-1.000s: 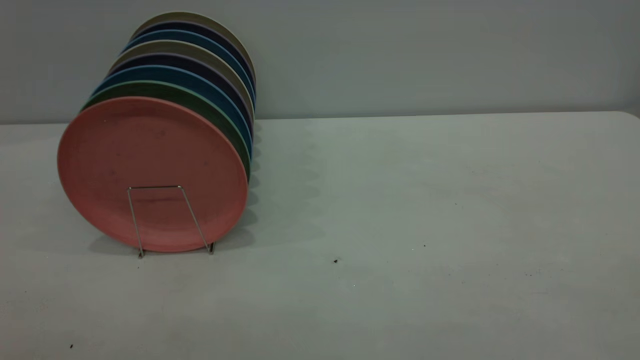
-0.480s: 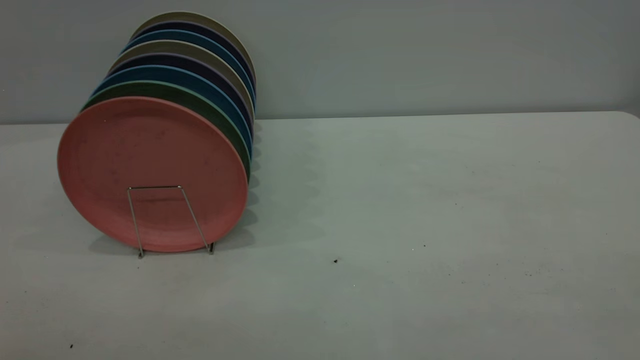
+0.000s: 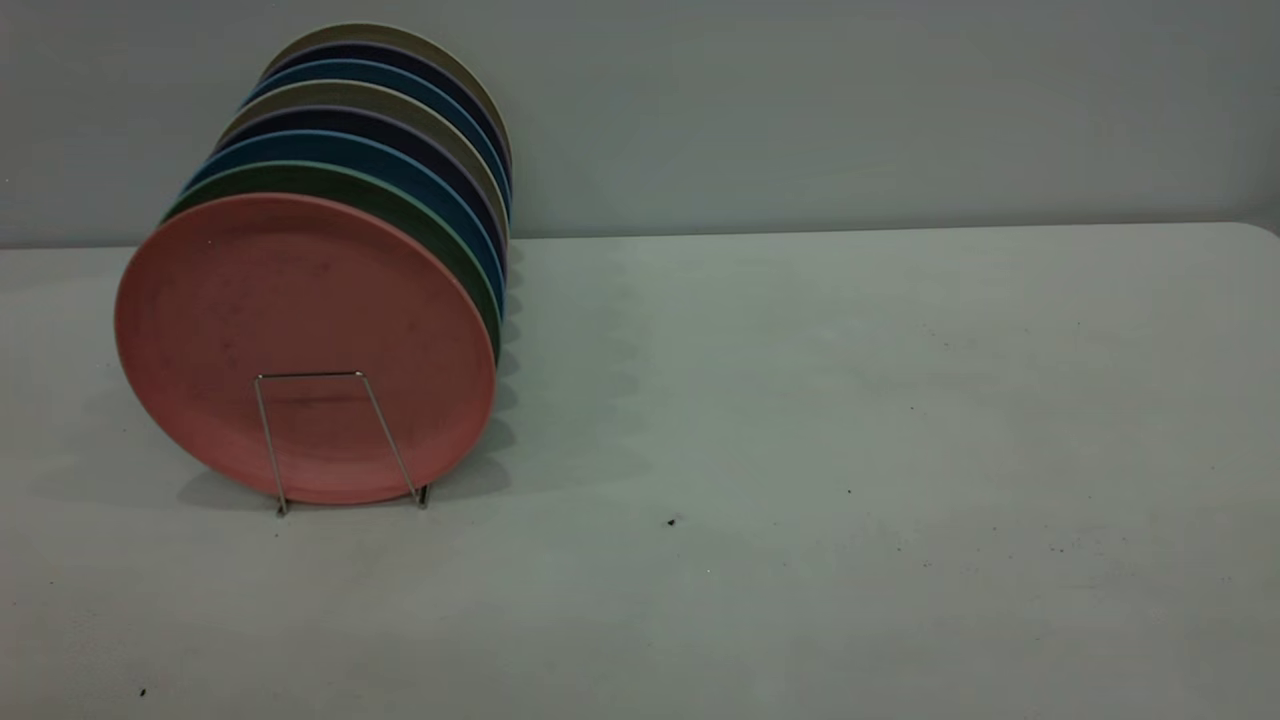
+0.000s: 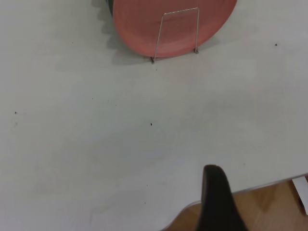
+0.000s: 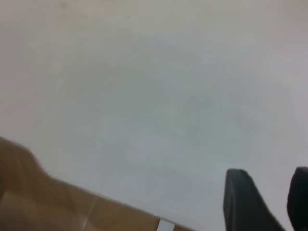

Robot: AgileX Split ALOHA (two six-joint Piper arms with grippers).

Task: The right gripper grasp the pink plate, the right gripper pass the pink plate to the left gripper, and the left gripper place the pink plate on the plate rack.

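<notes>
Bare test bench, lab-like setup, not lived-in kitchen. Plain white table (image 3: 800, 400) with dark specks, set against blank grey wall (image 3: 850, 110) along far edge. Only furnishing: wire plate rack (image 3: 340, 440) near far-left corner, filled with row of coloured plates, pink plate (image 3: 300, 340) frontmost. Wood-toned floor (image 4: 269, 207) visible past near table edge in wrist views.

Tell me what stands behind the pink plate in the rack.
Behind the pink plate stand a green plate, then blue, dark purple and beige ones, showing only their upper rims. The plate rack shows just its front loop; its other dividers are covered.
</notes>
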